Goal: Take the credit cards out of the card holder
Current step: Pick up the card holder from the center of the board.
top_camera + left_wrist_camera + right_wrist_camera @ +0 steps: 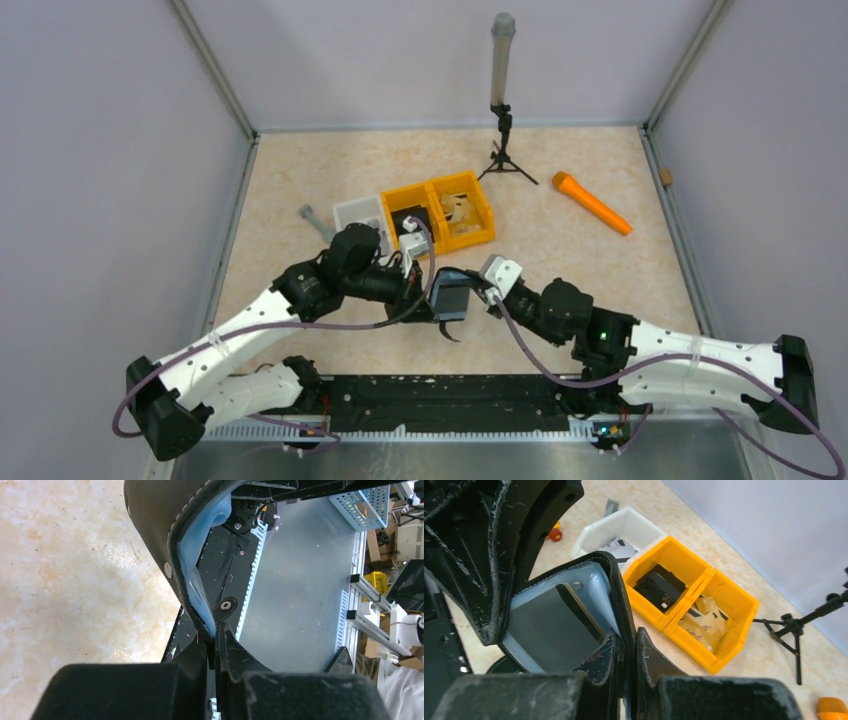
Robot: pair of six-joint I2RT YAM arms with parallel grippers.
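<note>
The black card holder (452, 298), pale-blue lined, hangs open above the near middle, a dark credit card (551, 630) seemingly in its slot.

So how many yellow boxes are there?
2. The first yellow box sits beside the white box; the second yellow box sits against its other side. None look hidden.

Left arm: your left arm (240, 330) runs from the near-left base up and inward, then bends at the elbow toward the middle of the bench (300, 180).
Left claw: your left claw (216, 637) has its jaws pressed together, pinching the edge of the card holder (620, 582).
Right arm: your right arm (690, 355) stretches low from the near-right base, pointing left.
Right claw: your right claw (629, 642) has its jaws closed on the holder's black side wall.
Claws together: they face each other, just beside one another, each gripping its own side.
</note>
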